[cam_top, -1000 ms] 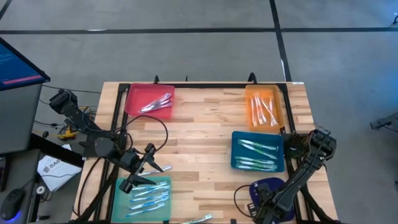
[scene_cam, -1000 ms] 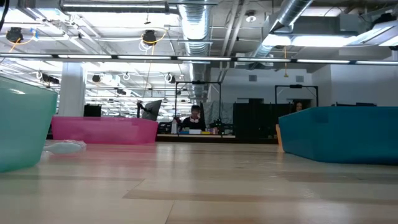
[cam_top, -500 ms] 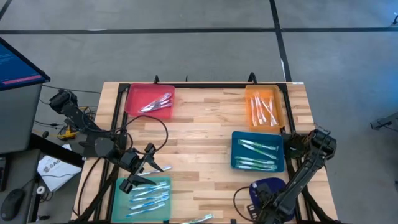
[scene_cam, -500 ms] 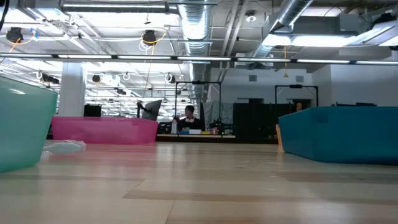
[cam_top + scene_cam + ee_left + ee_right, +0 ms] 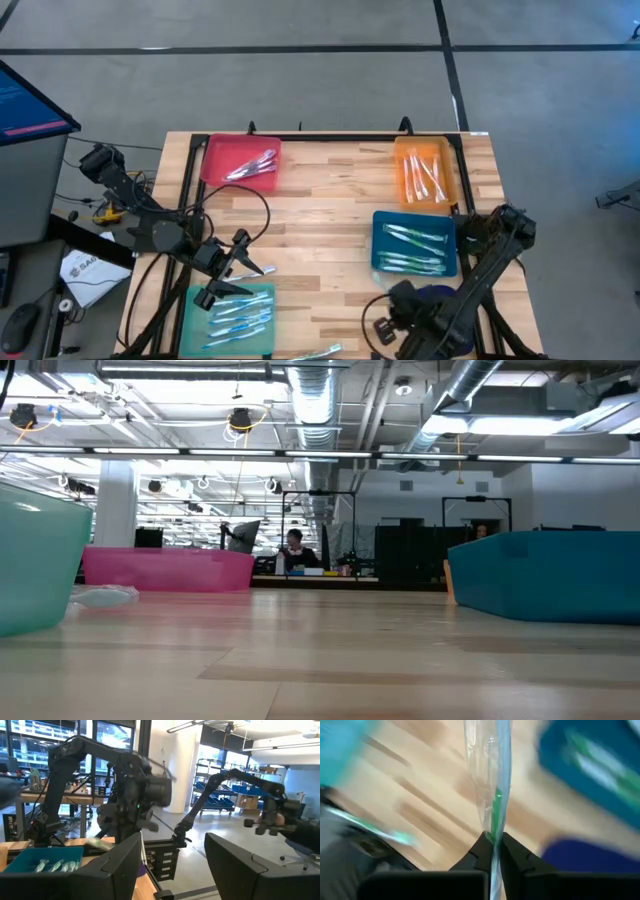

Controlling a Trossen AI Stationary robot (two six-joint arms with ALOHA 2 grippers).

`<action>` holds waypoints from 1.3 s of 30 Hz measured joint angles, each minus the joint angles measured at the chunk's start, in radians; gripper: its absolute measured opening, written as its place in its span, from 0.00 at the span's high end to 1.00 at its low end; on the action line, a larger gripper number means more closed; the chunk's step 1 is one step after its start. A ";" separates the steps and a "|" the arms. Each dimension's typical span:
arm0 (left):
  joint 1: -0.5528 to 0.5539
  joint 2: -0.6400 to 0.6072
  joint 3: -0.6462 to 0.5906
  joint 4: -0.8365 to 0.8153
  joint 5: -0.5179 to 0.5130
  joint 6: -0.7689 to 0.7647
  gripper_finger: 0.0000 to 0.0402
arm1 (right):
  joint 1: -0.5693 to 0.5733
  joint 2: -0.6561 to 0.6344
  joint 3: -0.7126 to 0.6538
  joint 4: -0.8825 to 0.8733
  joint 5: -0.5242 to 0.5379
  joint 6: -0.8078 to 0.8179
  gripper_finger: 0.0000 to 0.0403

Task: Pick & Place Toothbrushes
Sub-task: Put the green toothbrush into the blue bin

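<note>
My right gripper [image 5: 493,851] is shut on a toothbrush in a clear wrapper with a green part [image 5: 492,785]. In the high view it is over the table's near edge [image 5: 384,325], left of the dark blue tray [image 5: 432,297]. My left gripper [image 5: 172,870] is open and empty, level, just beyond the far end of the teal tray [image 5: 228,315], which holds several blue toothbrushes. More toothbrushes lie in the pink tray [image 5: 240,162], the orange tray [image 5: 425,172] and the blue tray [image 5: 414,243]. One toothbrush [image 5: 320,351] lies at the near edge. My right gripper pinches the wrapped toothbrush between its two fingers, at a spot just below the green part [image 5: 493,834]. The toothbrush runs straight out past the fingertips, in line with the fingers, and is lifted clear of the table.
The trays stand around a bare wooden middle [image 5: 330,220]. Black cables [image 5: 255,215] loop over the table's left part. In the low view the teal tray [image 5: 40,560], pink tray [image 5: 165,568] and blue tray [image 5: 545,575] show; a person sits far behind.
My right gripper has swung toward the table's left edge along the near edge, away from the dark blue tray, and carries the wrapped toothbrush. My left arm has kept still.
</note>
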 joint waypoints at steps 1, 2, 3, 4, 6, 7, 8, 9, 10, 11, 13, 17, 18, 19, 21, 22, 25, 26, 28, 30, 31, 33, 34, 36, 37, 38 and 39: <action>0.000 0.000 0.000 0.000 0.000 0.000 0.47 | -0.013 0.000 0.026 0.001 0.047 -0.051 0.98; 0.000 0.000 0.000 0.000 0.000 0.000 0.47 | -0.026 0.000 0.051 0.007 0.090 -0.101 0.98; 0.000 0.000 0.000 0.000 0.000 0.000 0.47 | -0.040 0.000 0.075 0.017 0.132 -0.150 0.98; 0.000 0.000 0.000 0.000 0.000 0.000 0.47 | -0.053 -0.001 0.095 0.032 0.175 -0.201 0.98; 0.000 0.000 0.000 -0.001 0.000 0.000 0.47 | -0.085 -0.002 0.126 0.082 0.246 -0.314 0.98; 0.000 0.000 0.000 -0.002 0.000 0.000 0.47 | -0.100 -0.002 0.137 0.113 0.277 -0.379 0.98; 0.000 0.000 0.000 -0.003 0.000 0.000 0.47 | -0.115 -0.002 0.147 0.147 0.310 -0.445 0.98; 0.000 0.000 0.000 -0.004 0.000 0.000 0.47 | -0.128 -0.002 0.156 0.186 0.343 -0.513 0.98; 0.000 0.000 0.000 -0.004 0.000 0.000 0.47 | -0.142 -0.002 0.161 0.233 0.378 -0.591 0.98; 0.000 0.000 0.000 -0.005 0.000 0.000 0.47 | -0.155 -0.002 0.164 0.280 0.409 -0.668 0.98; 0.000 0.000 0.000 -0.010 0.000 0.000 0.47 | -0.174 -0.002 0.165 0.377 0.467 -0.816 0.98; 0.000 0.000 0.000 -0.020 -0.001 0.000 0.47 | -0.183 -0.002 0.165 0.548 0.602 -1.041 0.98; 0.000 0.000 0.000 -0.023 -0.008 0.001 0.47 | -0.178 -0.002 0.165 0.583 0.640 -1.083 0.98; 0.000 0.000 0.000 -0.028 -0.016 0.005 0.47 | -0.170 -0.001 0.165 0.619 0.679 -1.124 0.98; 0.000 0.000 0.000 -0.039 -0.036 0.014 0.47 | -0.155 0.010 0.167 0.698 0.744 -1.202 0.98; 0.000 0.000 0.000 -0.045 -0.043 0.019 0.47 | -0.150 0.017 0.167 0.738 0.770 -1.245 0.98; 0.000 0.000 0.000 -0.055 -0.064 0.032 0.47 | -0.141 0.044 0.166 0.851 0.801 -1.375 0.98; 0.000 0.000 0.000 -0.057 -0.065 0.033 0.47 | -0.142 0.051 0.166 0.887 0.799 -1.416 0.98; 0.000 0.000 0.000 -0.056 -0.065 0.035 0.47 | -0.147 0.055 0.164 0.970 0.774 -1.497 0.98; 0.000 0.000 0.000 -0.057 -0.065 0.050 0.47 | -0.169 0.080 0.163 1.139 0.720 -1.600 0.98; 0.000 0.000 0.000 -0.056 -0.065 0.057 0.47 | -0.177 0.092 0.155 1.234 0.673 -1.682 0.98; 0.000 0.000 0.000 -0.056 -0.062 0.059 0.47 | -0.183 0.124 0.147 1.416 0.549 -1.860 0.98; 0.000 0.000 0.000 -0.057 -0.056 0.060 0.47 | -0.191 0.145 0.148 1.547 0.460 -1.940 0.98; 0.000 0.000 0.000 -0.059 -0.033 0.060 0.47 | -0.195 0.168 0.152 1.746 0.331 -2.069 0.98; 0.000 0.000 0.000 -0.059 -0.013 0.060 0.47 | -0.189 0.169 0.151 1.785 0.314 -2.107 0.98; -0.001 0.000 0.000 -0.059 0.011 0.060 0.47 | -0.183 0.168 0.151 1.797 0.305 -2.124 0.98; -0.001 0.000 0.000 -0.059 0.028 0.060 0.47 | -0.180 0.165 0.152 1.790 0.317 -2.134 0.98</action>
